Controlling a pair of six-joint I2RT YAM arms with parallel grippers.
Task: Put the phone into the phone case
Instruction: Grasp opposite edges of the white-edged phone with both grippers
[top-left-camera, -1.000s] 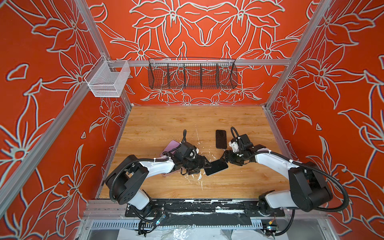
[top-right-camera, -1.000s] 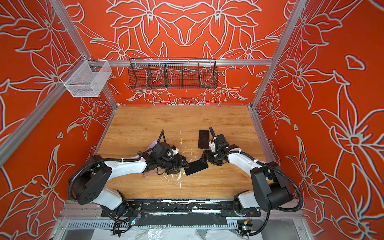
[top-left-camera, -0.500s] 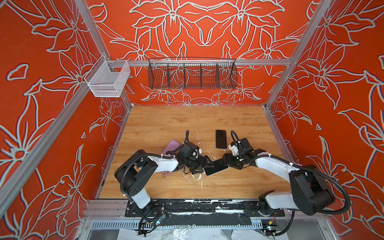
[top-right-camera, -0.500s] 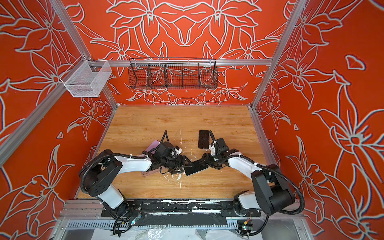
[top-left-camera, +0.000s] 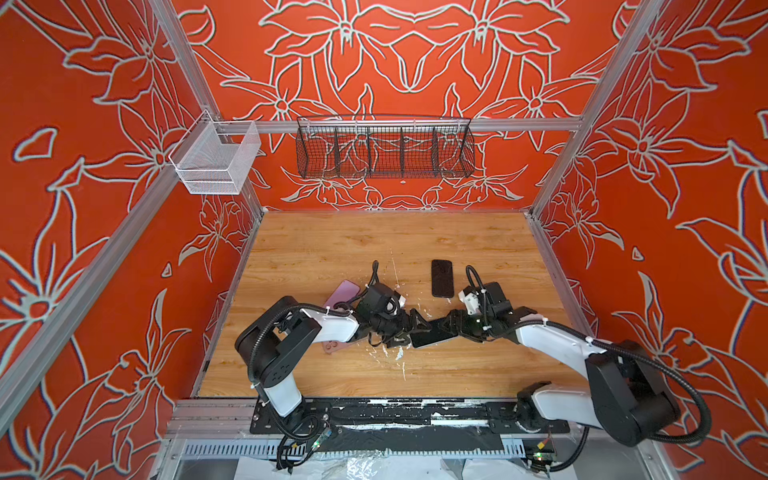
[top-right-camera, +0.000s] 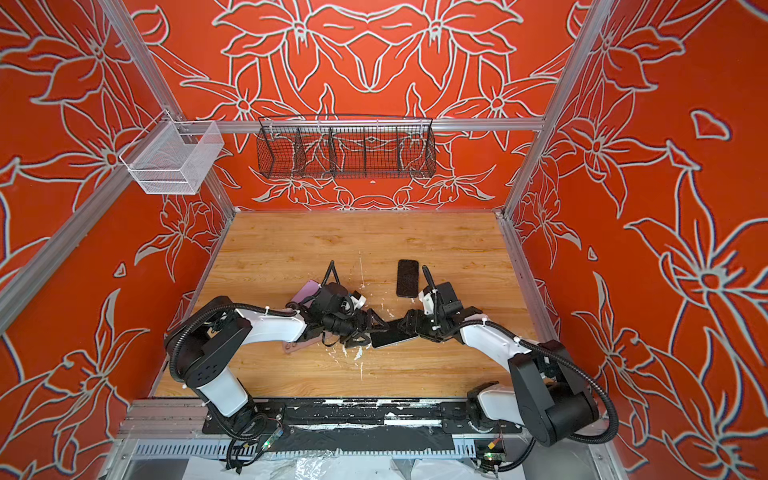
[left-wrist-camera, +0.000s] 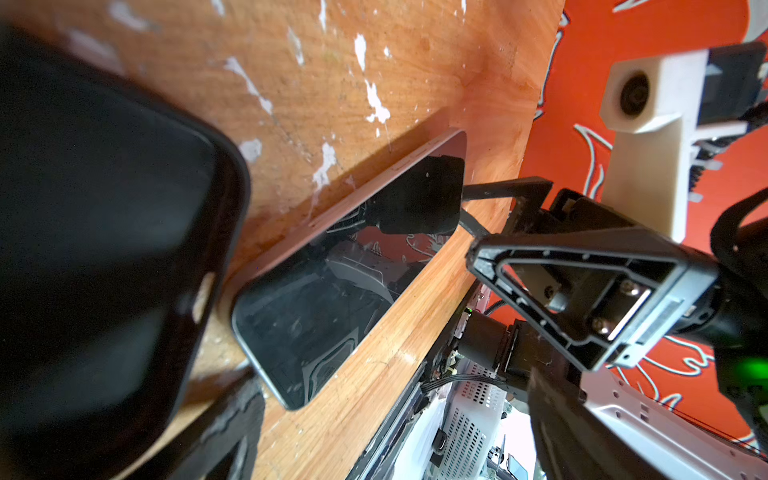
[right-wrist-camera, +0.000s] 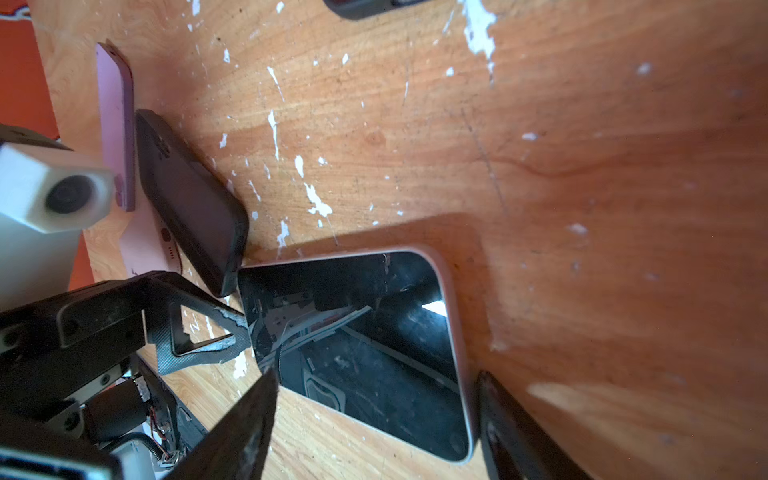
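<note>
The left fingers (right-wrist-camera: 208, 353) are spread wide at one end of the black glass phone with a silver rim (right-wrist-camera: 365, 357). The right fingers (right-wrist-camera: 249, 424) sit on both sides of its other end. I cannot tell if they squeeze. The phone lies bare on the wooden surface (right-wrist-camera: 540, 166), touching the soft black phone case (right-wrist-camera: 187, 199), not yet inside.

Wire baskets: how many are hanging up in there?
2. A white mesh basket hangs at the back left corner; a longer black wire basket hangs along the back wall. None looks hidden.
</note>
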